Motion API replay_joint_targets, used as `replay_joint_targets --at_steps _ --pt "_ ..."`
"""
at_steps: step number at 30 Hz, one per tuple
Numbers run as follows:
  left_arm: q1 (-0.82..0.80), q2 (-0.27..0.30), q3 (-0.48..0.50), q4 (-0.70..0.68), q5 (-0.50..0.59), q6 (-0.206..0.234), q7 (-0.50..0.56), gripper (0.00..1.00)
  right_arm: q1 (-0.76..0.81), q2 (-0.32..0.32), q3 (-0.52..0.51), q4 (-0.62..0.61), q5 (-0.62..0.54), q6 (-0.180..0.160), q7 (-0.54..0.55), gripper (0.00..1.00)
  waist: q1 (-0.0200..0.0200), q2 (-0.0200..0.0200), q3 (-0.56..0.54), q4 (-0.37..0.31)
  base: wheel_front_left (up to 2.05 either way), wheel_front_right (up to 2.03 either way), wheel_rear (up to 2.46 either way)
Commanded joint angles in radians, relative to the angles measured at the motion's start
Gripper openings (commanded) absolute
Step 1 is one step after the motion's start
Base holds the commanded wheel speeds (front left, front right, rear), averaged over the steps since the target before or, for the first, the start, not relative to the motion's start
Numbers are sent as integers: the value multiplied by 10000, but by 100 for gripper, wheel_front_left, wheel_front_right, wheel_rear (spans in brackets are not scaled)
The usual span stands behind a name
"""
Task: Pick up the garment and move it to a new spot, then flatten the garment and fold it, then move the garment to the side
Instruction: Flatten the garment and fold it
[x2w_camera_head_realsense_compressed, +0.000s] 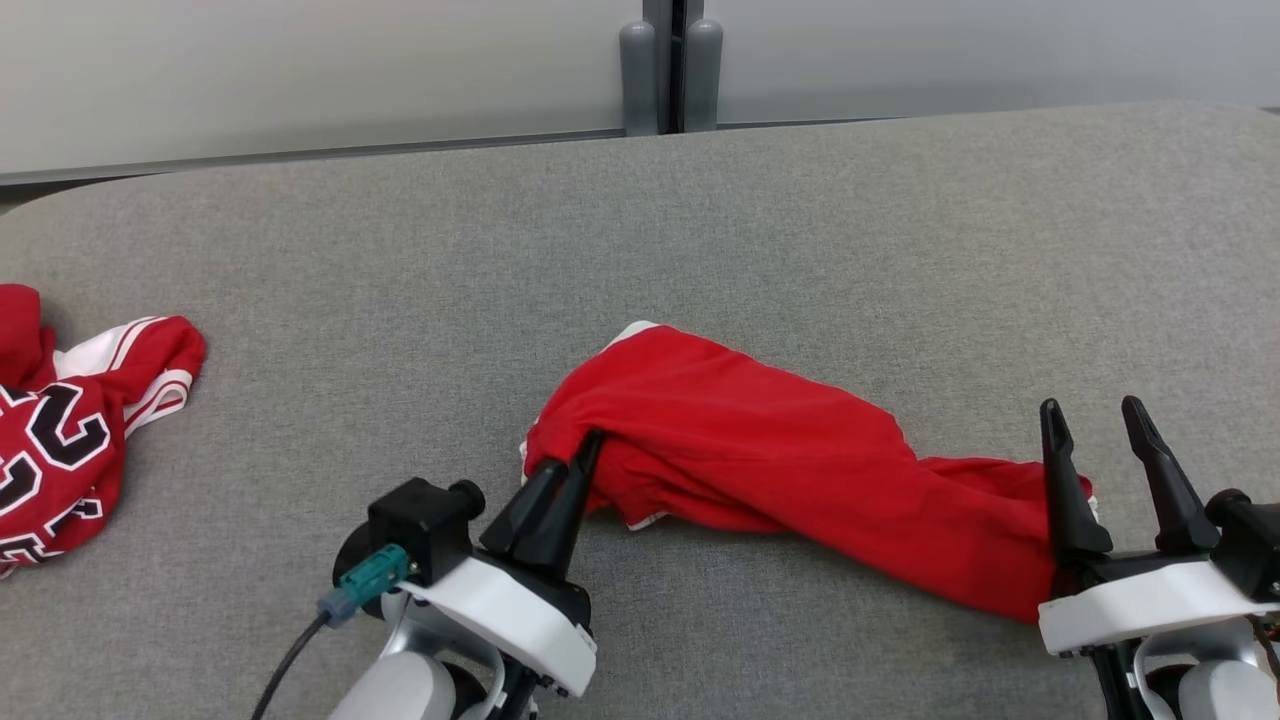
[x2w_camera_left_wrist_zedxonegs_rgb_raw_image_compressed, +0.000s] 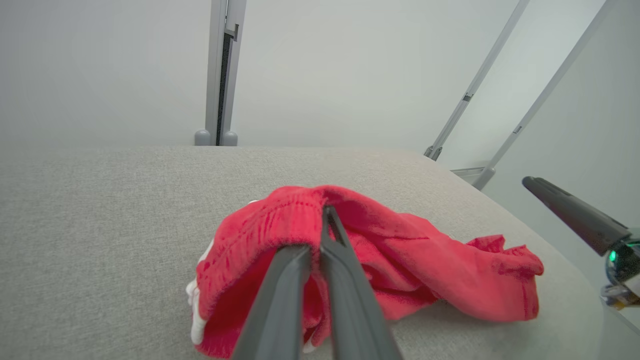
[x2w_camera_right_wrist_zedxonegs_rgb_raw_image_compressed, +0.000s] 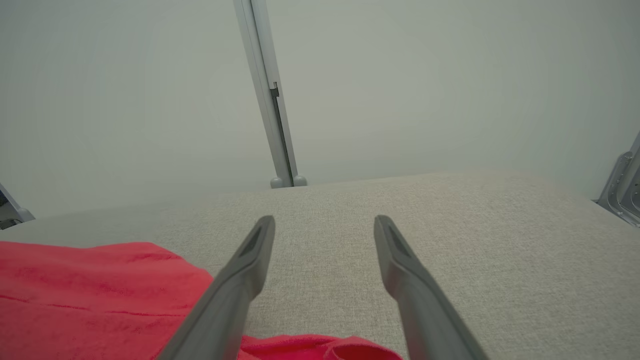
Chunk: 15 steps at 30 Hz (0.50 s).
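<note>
A plain red garment (x2w_camera_head_realsense_compressed: 760, 450) with white trim lies bunched in a long twisted strip across the grey padded table (x2w_camera_head_realsense_compressed: 700, 230). My left gripper (x2w_camera_head_realsense_compressed: 592, 440) is shut on the garment's left end, and in the left wrist view (x2w_camera_left_wrist_zedxonegs_rgb_raw_image_compressed: 325, 212) its fingers pinch a raised fold of the red cloth (x2w_camera_left_wrist_zedxonegs_rgb_raw_image_compressed: 425, 250). My right gripper (x2w_camera_head_realsense_compressed: 1090, 405) stands open at the garment's right end. Its fingers rise just past the cloth with nothing between them. In the right wrist view the garment (x2w_camera_right_wrist_zedxonegs_rgb_raw_image_compressed: 75, 290) lies at the lower left, under and beside the open gripper (x2w_camera_right_wrist_zedxonegs_rgb_raw_image_compressed: 324, 220).
A second red garment (x2w_camera_head_realsense_compressed: 60, 440) with white and black lettering lies crumpled at the table's far left edge. A grey post (x2w_camera_head_realsense_compressed: 670, 70) and pale wall panels stand behind the table. A finger of the right gripper (x2w_camera_left_wrist_zedxonegs_rgb_raw_image_compressed: 575, 215) shows in the left wrist view.
</note>
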Motion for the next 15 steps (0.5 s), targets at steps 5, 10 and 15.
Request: replay_joint_targets --at_steps 5,10,15 --pt "-715 150 456 -57 -113 233 183 0 -353 9 30 -90 66 1 -75 100 0 0 418 -181 0 0 0" --pt "-1654 98 906 931 -309 265 178 0 -663 94 64 -112 84 1 -124 100 0 0 994 -576 0 0 0" --pt "-2822 -2 1243 2462 -551 107 75 0 -944 172 136 -36 124 1 -230 100 0 0 1616 -916 0 0 0"
